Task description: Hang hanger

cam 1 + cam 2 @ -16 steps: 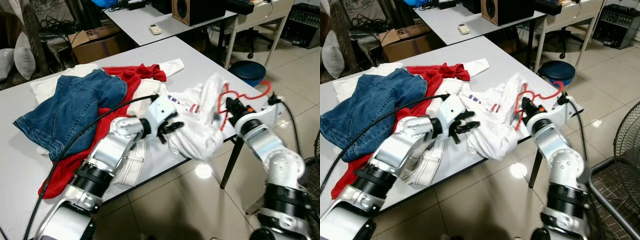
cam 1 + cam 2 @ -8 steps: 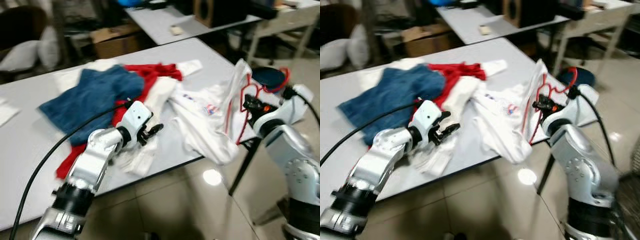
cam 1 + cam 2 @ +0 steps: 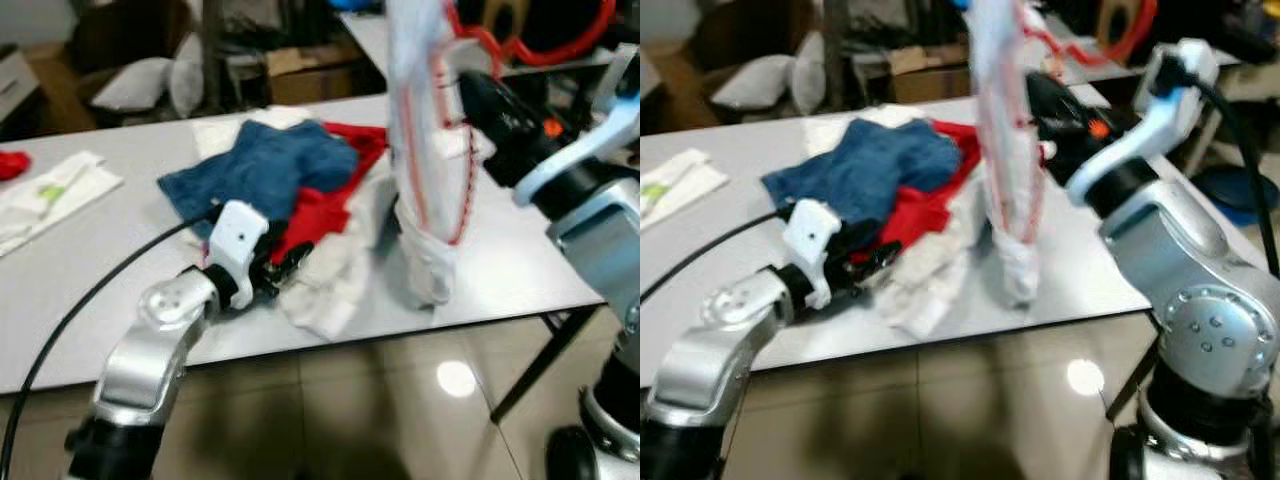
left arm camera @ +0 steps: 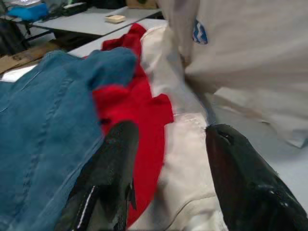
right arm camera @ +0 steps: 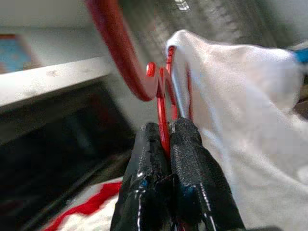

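The right gripper is raised at about 2 o'clock in the head views, its two black fingers pressed together on the thin red plastic hanger, whose hook curves up and over past the fingertips. A white garment with red trim hangs from the hanger in a long drape; its lower end hangs free above the grey rectangular table, near the front edge at roughly 4 o'clock from the clothes pile.

The left gripper sits low over the table at about 8 o'clock, fingers apart and holding nothing, pointing into the pile. Directly ahead of it lie a cream-white folded cloth and a red fabric piece, with blue denim jeans heaped at 10 o'clock of them. The hanging white garment stands just to the right of the pile, at about 3 o'clock from the left gripper, and partly hides the table behind it. A black cable runs along the left arm.

At the table's far left, around 9 o'clock, lies a flat white cloth with a green mark. Behind the table, at 12 o'clock, stand a brown cardboard box and a pale grey cushion. The tiled floor below shows a bright light reflection. The head views are blurred.
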Controlling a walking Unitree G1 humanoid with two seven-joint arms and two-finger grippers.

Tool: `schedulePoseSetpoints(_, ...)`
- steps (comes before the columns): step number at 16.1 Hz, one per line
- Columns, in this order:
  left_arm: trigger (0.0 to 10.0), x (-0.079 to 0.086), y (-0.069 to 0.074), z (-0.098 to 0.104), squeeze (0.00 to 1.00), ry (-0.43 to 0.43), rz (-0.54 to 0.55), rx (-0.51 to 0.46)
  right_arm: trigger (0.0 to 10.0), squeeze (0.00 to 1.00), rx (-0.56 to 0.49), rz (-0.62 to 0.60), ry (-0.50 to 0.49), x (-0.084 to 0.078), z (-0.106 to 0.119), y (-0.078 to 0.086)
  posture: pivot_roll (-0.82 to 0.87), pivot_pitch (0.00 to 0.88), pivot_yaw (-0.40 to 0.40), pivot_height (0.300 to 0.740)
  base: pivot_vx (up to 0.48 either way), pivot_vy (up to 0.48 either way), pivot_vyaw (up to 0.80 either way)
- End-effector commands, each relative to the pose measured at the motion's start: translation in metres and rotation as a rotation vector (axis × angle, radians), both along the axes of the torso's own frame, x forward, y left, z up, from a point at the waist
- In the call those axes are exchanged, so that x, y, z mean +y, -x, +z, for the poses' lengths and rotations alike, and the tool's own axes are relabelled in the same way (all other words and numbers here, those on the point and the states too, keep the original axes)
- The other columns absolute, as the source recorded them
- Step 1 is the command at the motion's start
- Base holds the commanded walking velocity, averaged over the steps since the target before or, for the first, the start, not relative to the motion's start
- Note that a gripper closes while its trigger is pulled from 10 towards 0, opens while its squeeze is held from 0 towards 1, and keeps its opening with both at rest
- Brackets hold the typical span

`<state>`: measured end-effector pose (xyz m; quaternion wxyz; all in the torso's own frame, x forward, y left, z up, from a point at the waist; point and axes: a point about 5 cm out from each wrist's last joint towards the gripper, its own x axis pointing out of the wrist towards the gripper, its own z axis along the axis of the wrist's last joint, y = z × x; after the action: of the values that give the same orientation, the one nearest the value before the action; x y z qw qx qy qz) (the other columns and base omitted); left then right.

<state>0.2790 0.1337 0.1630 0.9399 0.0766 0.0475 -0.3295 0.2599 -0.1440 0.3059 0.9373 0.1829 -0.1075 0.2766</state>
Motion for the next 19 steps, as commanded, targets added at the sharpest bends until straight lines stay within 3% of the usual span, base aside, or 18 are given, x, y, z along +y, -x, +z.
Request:
schedulePoseSetpoints(1,10.0,0.006,0.006,-0.002,0.0,0.003,0.012,0.028,10.0,0.0,-0.021,0.152,-0.024,0.019,0.005,0.008,-0.1,0.024,0.065,0.74,0.0,0.0,0.8)
schedulePoseSetpoints(2,10.0,0.006,0.014,-0.005,0.0,-0.013,-0.005,0.045,10.0,0.0,0.045,0.274,0.062,0.037,-0.021,0.014,-0.1,0.023,0.055,0.74,0.0,0.0,0.8)
schedulePoseSetpoints(3,10.0,0.006,0.018,-0.007,0.0,-0.033,-0.002,0.05,10.0,0.0,0.185,0.25,0.187,0.039,-0.06,0.01,-0.07,0.026,0.033,0.74,0.0,0.0,0.8)
schedulePoseSetpoints(7,10.0,0.017,0.024,-0.006,0.0,-0.041,0.053,0.06,10.0,0.0,0.283,0.233,0.177,0.032,-0.076,0.007,-0.06,0.028,0.016,0.74,0.0,0.0,0.8)
schedulePoseSetpoints(9,10.0,0.019,0.025,-0.009,0.0,-0.057,0.093,0.072,10.0,0.0,0.339,0.137,0.184,0.018,-0.094,-0.001,-0.05,0.025,0.015,0.74,0.0,0.0,0.8)
schedulePoseSetpoints(11,10.0,0.022,0.023,-0.009,0.0,-0.06,0.134,0.073,10.0,0.0,0.342,0.071,0.165,0.006,-0.096,-0.006,-0.04,0.023,0.015,0.74,0.0,0.0,0.8)
schedulePoseSetpoints(13,10.0,0.029,0.017,-0.005,0.0,-0.055,0.207,0.05,10.0,0.0,0.267,-0.135,0.153,-0.044,-0.071,-0.022,-0.04,0.021,0.015,0.74,0.0,0.0,0.8)
schedulePoseSetpoints(14,10.0,0.033,0.013,0.0,0.0,-0.047,0.237,0.022,10.0,0.0,0.153,-0.296,0.162,-0.082,-0.033,-0.032,-0.04,0.019,0.018,0.74,0.0,0.0,0.8)
schedulePoseSetpoints(15,10.0,0.035,0.011,0.003,0.0,-0.039,0.249,0.008,10.0,0.0,0.059,-0.357,0.146,-0.097,-0.003,-0.035,-0.04,0.019,0.019,0.74,0.0,0.0,0.8)
schedulePoseSetpoints(16,10.0,0.037,0.006,0.008,0.0,-0.022,0.267,-0.018,10.0,0.0,-0.201,-0.295,0.067,-0.093,0.073,-0.028,-0.05,0.01,0.02,0.74,0.0,0.0,0.8)
schedulePoseSetpoints(17,10.0,0.037,0.005,0.01,0.0,-0.01,0.279,-0.024,10.0,0.0,-0.294,-0.195,0.056,-0.073,0.099,-0.021,-0.05,0.007,0.017,0.74,0.0,0.0,0.8)
schedulePoseSetpoints(18,10.0,0.036,0.004,0.009,0.0,-0.008,0.283,-0.025,10.0,0.0,-0.302,-0.118,0.046,-0.055,0.102,-0.02,-0.05,0.003,0.013,0.74,0.0,0.0,0.8)
schedulePoseSetpoints(19,10.0,0.035,0.005,0.009,0.0,-0.007,0.286,-0.027,10.0,0.0,-0.262,-0.017,0.039,-0.032,0.087,-0.021,-0.05,0.002,0.012,0.74,0.0,0.0,0.8)
